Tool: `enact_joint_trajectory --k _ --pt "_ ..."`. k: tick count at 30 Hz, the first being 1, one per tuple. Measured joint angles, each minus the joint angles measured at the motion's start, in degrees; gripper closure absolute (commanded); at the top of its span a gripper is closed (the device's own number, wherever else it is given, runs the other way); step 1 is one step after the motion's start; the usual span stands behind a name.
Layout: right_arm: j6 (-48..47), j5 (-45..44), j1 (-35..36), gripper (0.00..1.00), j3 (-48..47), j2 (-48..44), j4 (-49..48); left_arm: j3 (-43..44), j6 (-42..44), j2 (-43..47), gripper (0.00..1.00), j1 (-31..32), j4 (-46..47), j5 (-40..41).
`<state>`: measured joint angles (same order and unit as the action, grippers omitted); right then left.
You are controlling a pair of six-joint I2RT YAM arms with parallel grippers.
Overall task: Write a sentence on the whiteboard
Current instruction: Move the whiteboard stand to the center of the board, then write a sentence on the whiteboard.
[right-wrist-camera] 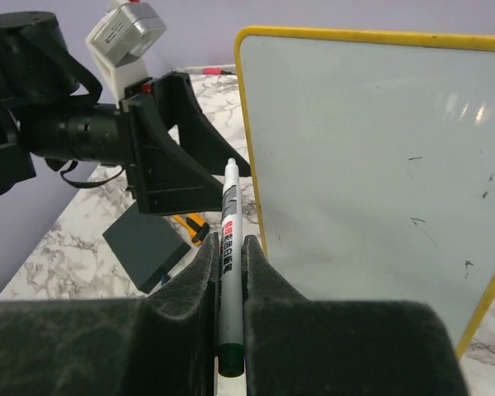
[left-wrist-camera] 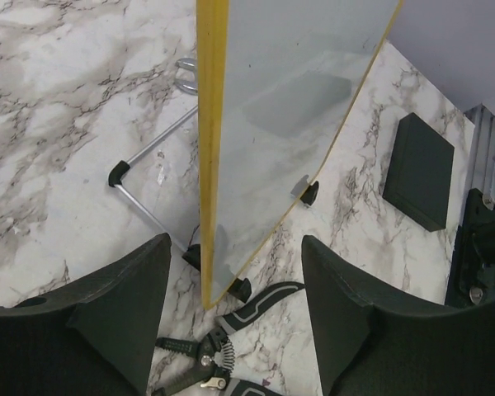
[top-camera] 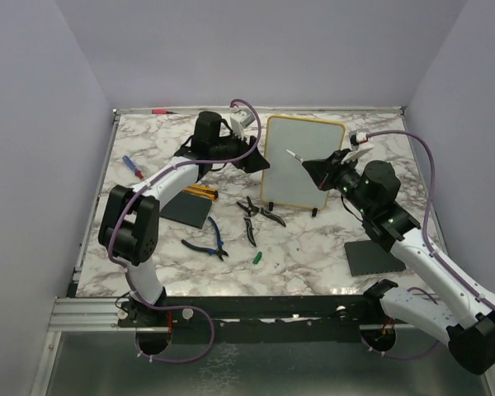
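The whiteboard (top-camera: 305, 161) stands upright mid-table, white with a yellow rim and black feet. Its face (right-wrist-camera: 379, 165) bears no teal writing, only a few small dark specks; the sentence is not in view. My left gripper (top-camera: 252, 154) is open at the board's left edge; in the left wrist view (left-wrist-camera: 235, 247) the yellow rim (left-wrist-camera: 212, 148) runs between the spread fingers, which do not grip it. My right gripper (top-camera: 318, 169) is shut on a white marker (right-wrist-camera: 229, 239), tip pointing left in front of the board's face. The marker also shows from above (top-camera: 295, 155).
Black pliers (top-camera: 260, 213) lie before the board, seen also below the left gripper (left-wrist-camera: 231, 330). Blue-handled pliers (top-camera: 206, 241), a green cap (top-camera: 256, 257), a yellow knife (top-camera: 202, 192), a blue tool (top-camera: 132, 167) and two dark grey pads (top-camera: 186, 210) (top-camera: 371, 257) lie around.
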<state>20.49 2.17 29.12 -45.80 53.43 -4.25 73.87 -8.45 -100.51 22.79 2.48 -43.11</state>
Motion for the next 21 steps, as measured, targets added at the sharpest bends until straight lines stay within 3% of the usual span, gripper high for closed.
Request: enact_joint_trajectory --k 10,21 --pt "-1.27 2.23 0.00 0.99 -2.01 5.55 -2.10 3.69 -0.07 -5.38 0.70 0.09 3.85 -5.68" --pt "-2.89 2.23 0.00 0.99 -4.22 9.29 -3.87 3.69 1.05 -7.15 0.83 0.02 5.16 -6.40"
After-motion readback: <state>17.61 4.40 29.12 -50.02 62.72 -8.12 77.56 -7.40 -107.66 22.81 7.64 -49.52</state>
